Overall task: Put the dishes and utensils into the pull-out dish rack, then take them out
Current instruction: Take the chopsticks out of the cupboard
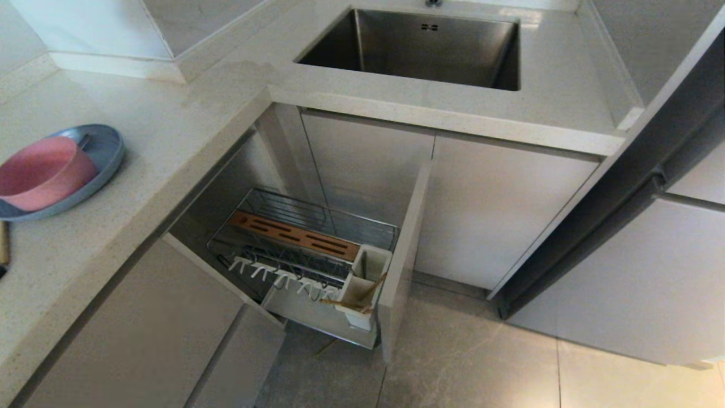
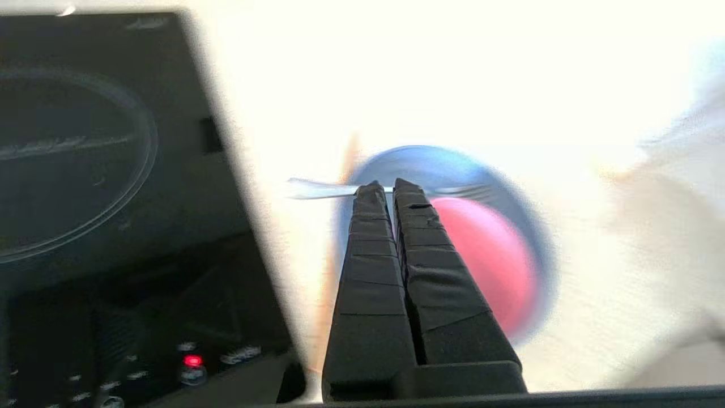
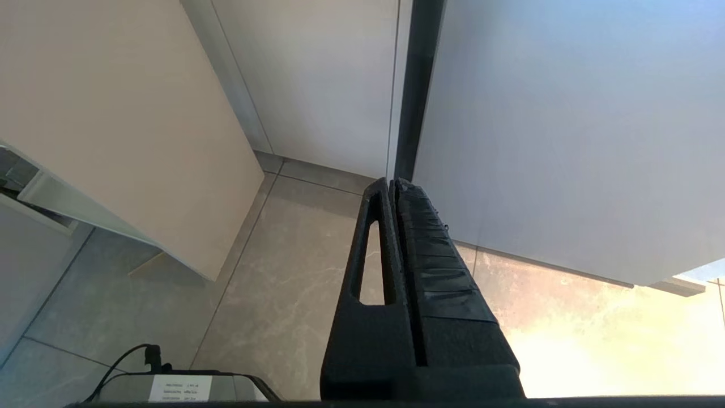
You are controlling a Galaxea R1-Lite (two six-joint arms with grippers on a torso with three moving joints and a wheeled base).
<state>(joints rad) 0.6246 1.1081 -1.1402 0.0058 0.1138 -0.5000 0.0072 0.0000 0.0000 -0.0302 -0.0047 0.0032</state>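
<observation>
My left gripper (image 2: 391,186) is shut and empty, and the silver utensil (image 2: 317,188) lies beyond its fingertips on the light-blue plate (image 2: 419,161). The pink bowl (image 2: 493,260) sits on that plate. In the head view the plate (image 1: 107,153) and bowl (image 1: 42,173) are on the counter at far left, and the left gripper is out of that view. A wooden chopstick (image 1: 4,242) lies beside them at the view's edge. The pull-out dish rack (image 1: 306,238) stands open below the counter, with wooden sticks (image 1: 354,303) leaning from its white utensil cup (image 1: 365,277). My right gripper (image 3: 392,182) is shut and empty, parked over the floor.
A steel sink (image 1: 419,51) is set in the counter behind the rack. A dark cooktop (image 2: 113,198) with a red light lies next to the plate. The rack's beige front panel (image 1: 402,255) juts out over the tiled floor (image 1: 464,351).
</observation>
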